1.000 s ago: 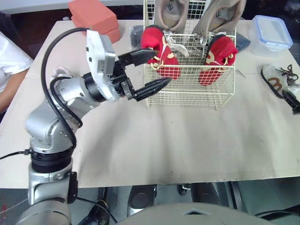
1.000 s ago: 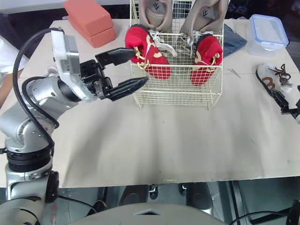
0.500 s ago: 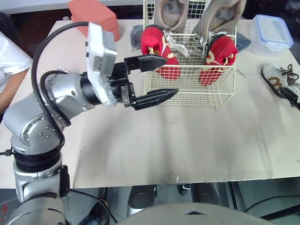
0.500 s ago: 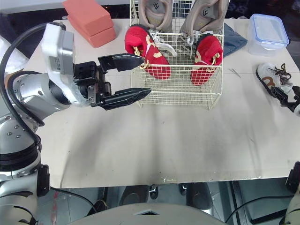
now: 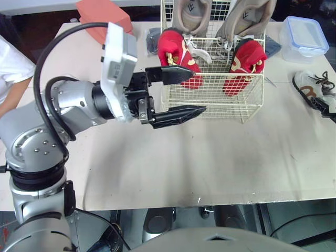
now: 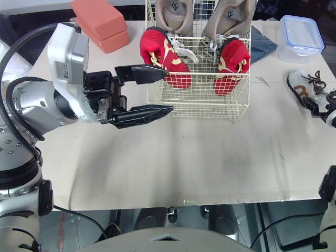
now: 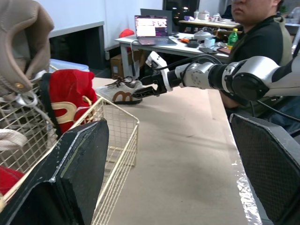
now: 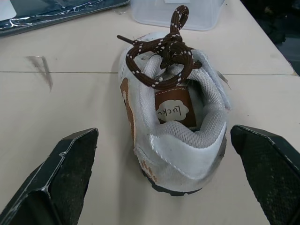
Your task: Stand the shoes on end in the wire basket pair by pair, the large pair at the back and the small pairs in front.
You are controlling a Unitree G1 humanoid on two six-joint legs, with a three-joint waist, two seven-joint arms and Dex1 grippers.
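The wire basket [image 5: 210, 102] holds two large tan shoes [image 5: 191, 13] on end at the back. Two small red shoes [image 5: 178, 55] stand in front of them. My left gripper [image 5: 198, 92] is open at the basket's front-left corner, one finger over the rim by the left red shoe and one in front of the wire wall. It holds nothing. A small white shoe [image 8: 173, 126] with brown laces lies on the table at the far right [image 5: 310, 86]. My right gripper [image 8: 163, 132] is open at its heel, one finger either side, not touching.
A clear lidded container [image 5: 302, 37] sits behind the white shoe, and a dark blue cloth [image 5: 270, 47] lies beside the basket. An orange-red box [image 5: 105, 18] is at the back left. A person's arm [image 5: 10, 73] is at the left edge. Another person [image 7: 262, 42] sits beyond the table.
My left gripper has swung right along the basket's front and stayed open. The right gripper has shifted slightly toward the white shoe's heel at the picture's edge.
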